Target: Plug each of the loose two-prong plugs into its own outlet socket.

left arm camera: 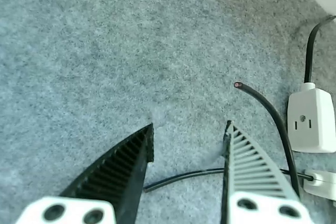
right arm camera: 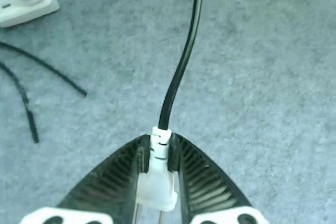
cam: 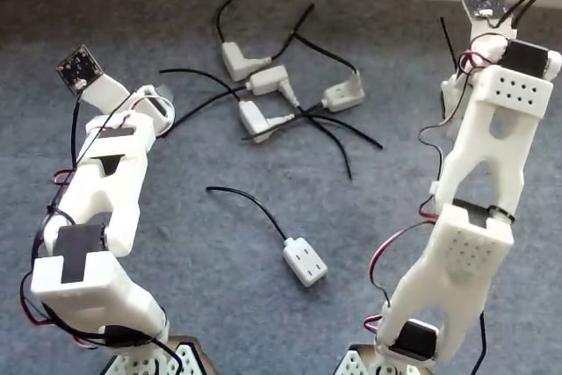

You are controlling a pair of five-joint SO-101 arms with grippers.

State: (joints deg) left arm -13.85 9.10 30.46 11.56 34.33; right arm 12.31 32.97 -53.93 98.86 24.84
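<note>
Outlet socket lies face-up on the grey carpet, near the left gripper. The gripper's fingers are spread wide with nothing between them, and a black cord runs across beneath them. Use this free gripper to pin a socket body before any insertion, since the light housings will likely slide on carpet when pushed.

Mid-table, a tangle of white plugs and sockets lies with cords crossing. A separate socket sits well apart from it, nearer the arm bases, slots up and unobstructed. It looks the easier target.

At the right, the right gripper is clenched on a white plug, and the plug's cord leads away across the carpet. The prongs appear to point back towards the wrist, so reorient the plug before approach. Align both prongs with the slots, descend squarely, and press only once they seat. Check that the cord does not drag neighbouring pieces.
</note>
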